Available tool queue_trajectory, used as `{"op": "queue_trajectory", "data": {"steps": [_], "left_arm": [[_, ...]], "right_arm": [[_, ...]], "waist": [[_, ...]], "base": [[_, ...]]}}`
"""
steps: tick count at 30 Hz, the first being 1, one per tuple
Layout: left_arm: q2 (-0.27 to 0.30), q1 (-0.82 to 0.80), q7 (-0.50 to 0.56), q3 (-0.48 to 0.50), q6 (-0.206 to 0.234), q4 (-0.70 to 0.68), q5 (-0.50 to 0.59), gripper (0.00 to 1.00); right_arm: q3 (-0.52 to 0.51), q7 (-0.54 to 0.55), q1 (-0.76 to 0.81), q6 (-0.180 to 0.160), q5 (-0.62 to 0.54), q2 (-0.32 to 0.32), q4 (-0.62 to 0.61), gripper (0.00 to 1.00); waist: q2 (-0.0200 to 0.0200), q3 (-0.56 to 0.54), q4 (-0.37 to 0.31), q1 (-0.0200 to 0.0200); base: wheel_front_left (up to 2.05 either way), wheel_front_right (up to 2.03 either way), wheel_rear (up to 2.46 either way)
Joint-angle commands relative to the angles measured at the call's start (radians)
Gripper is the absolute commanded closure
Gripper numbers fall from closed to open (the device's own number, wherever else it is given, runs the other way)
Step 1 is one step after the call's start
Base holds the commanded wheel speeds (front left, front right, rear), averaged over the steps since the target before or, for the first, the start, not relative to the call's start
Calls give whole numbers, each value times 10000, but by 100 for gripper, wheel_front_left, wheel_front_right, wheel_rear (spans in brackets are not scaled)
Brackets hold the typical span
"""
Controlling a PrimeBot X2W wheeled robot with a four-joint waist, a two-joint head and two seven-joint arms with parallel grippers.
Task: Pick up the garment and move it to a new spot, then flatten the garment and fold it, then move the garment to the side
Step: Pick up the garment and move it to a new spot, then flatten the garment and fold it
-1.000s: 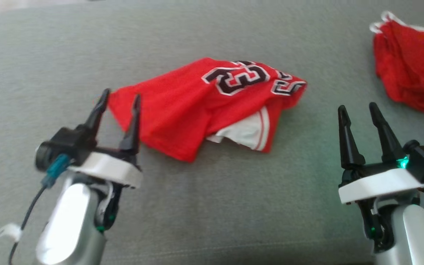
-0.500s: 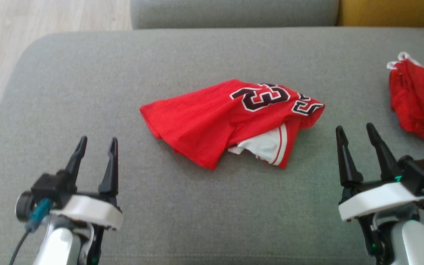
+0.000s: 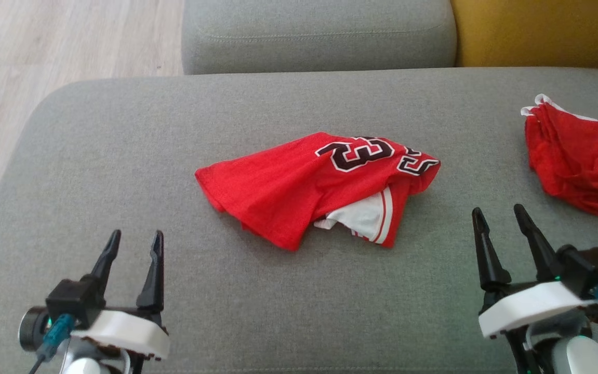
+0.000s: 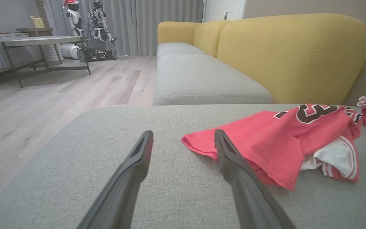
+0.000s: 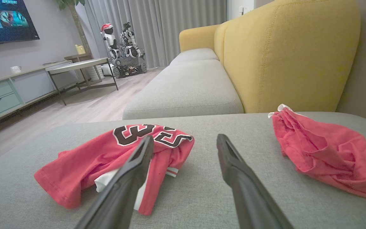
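Observation:
A crumpled red jersey with a black-and-white number, the garment point(image 3: 278, 192), lies mid-cushion on the grey sofa seat point(image 3: 122, 156), with a white striped part poking out underneath. My left gripper point(image 3: 137, 235) stands open near the front left, clear of the garment's left corner. In the left wrist view the garment point(image 4: 275, 140) lies ahead and to the right of the left gripper point(image 4: 183, 133). My right gripper point(image 3: 497, 210) stands open at the front right, apart from the cloth. The right wrist view has the garment point(image 5: 84, 162) left of the right gripper point(image 5: 185, 137).
A second red garment point(image 3: 579, 161) is bunched at the cushion's right side. Behind are another grey seat cushion point(image 3: 319, 36) and the yellow backrest point(image 3: 537, 31). Wooden floor point(image 3: 44, 47) lies past the cushion's left edge. A table point(image 4: 39, 41) and another robot point(image 4: 90, 25) stand across the room.
My left gripper has drawn back from the garment's left corner toward the front left. The head camera has tilted, so the whole picture has shifted. The garment lies as before.

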Motion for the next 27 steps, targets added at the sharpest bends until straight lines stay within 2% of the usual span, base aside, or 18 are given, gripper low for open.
{"op": "queue_trajectory", "data": {"steps": [1,27], "left_arm": [[192,-357,-4,441,77,-383,-43,0],[314,-391,141,221,209,-477,-147,0]], "right_arm": [[197,-14,-219,-9,-1,-43,-430,0],[112,-51,-182,-9,42,-43,-481,0]], "waist": [[0,-10,-5,1],[0,-34,-103,1]], "base": [[0,0,0],[0,0,0]]}}
